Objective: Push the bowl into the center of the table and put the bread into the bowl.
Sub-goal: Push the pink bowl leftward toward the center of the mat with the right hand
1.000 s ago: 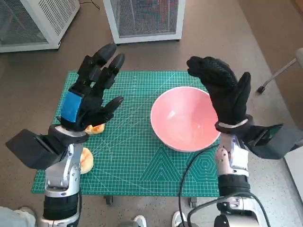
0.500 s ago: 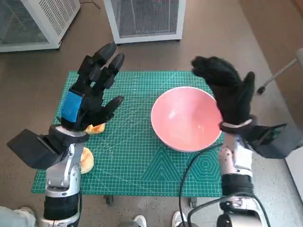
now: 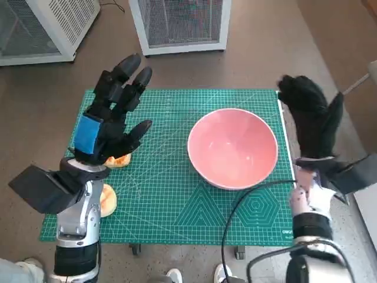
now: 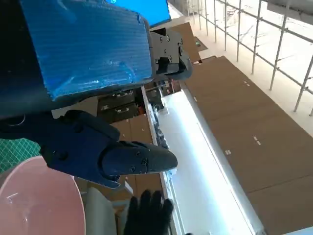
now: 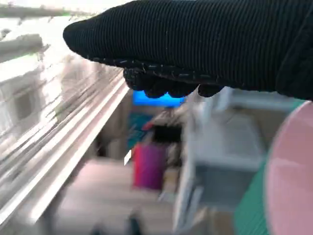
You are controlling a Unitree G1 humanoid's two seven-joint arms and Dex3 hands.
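— Green cutting mat with a pale printed grid covers the small table and fills the middle of the head view; grey-brown floor lies all round it, and two white mesh-sided cabinets stand along the top edge of the frame. What sits on the mat?

— Largest is the round pink plastic bowl, upright and empty, right of the frame's centre and nearer the mat's right edge than its left. A black cable curves up from the bottom of the frame to just below its rim.

— And the hands?

— Left hand, black with blue tape over its back, is raised over the left part of the mat, fingers spread apart and gripping nothing. Right hand in the black knitted glove is up at the right side of the frame, beyond the mat's right edge and apart from the bowl; its fingers are extended and it holds nothing.

— Where is the bread?

— Two golden-brown pieces of bread, both at the left of the mat. One small piece peeks out just under the left hand; the other bread roll lies lower, at the mat's left edge beside the pale left forearm. Neither is in the bowl, and both are well apart from it.

— Do the wrist views add anything?

— Left wrist view shows a slice of the bowl's pink rim in its lower left corner; the right wrist view is blurred, with the glove along its top and pink at its right edge
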